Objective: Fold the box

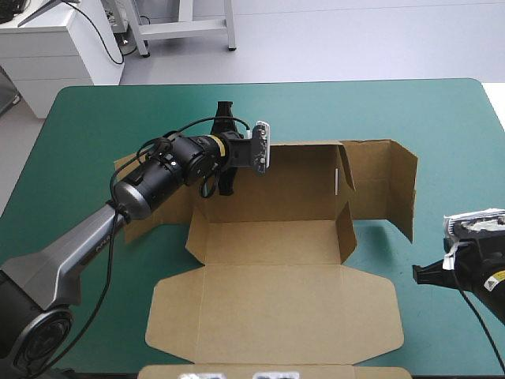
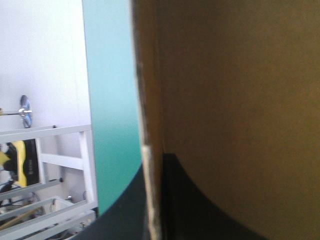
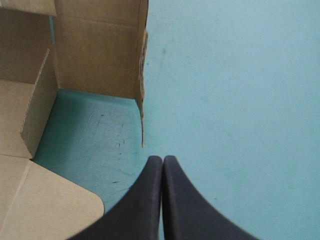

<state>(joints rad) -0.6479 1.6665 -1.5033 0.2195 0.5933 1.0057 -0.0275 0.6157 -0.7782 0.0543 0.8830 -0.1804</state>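
You are in the wall-raising step, as I judge it. The box (image 1: 268, 241) sits on the teal-green cover (image 1: 87, 126) with its base panel flat, its far wall (image 1: 304, 181) standing, and its lid (image 1: 272, 312) lying flat on the near side of the base. Your left gripper (image 2: 153, 164) is a little left of the middle of that far wall's top edge, its 2 black fingers nearly together with the board's raw edge pinched between them, 1 finger on each face. Your right gripper (image 3: 162, 160) is off the box's right side, just short of the upright right flap (image 1: 398, 189), its fingers pressed into 1 pointed arch and carrying nothing. The next move probably calls for swinging the end flaps inward along their creases with the far wall upright, so make the pinch firm but not crushing. The board is plain brown corrugated sheet, matt and stiff between creases, with a fuzzy cut edge. The lid's corners are rounded. The cover around the box is smooth and lightly scuffed.
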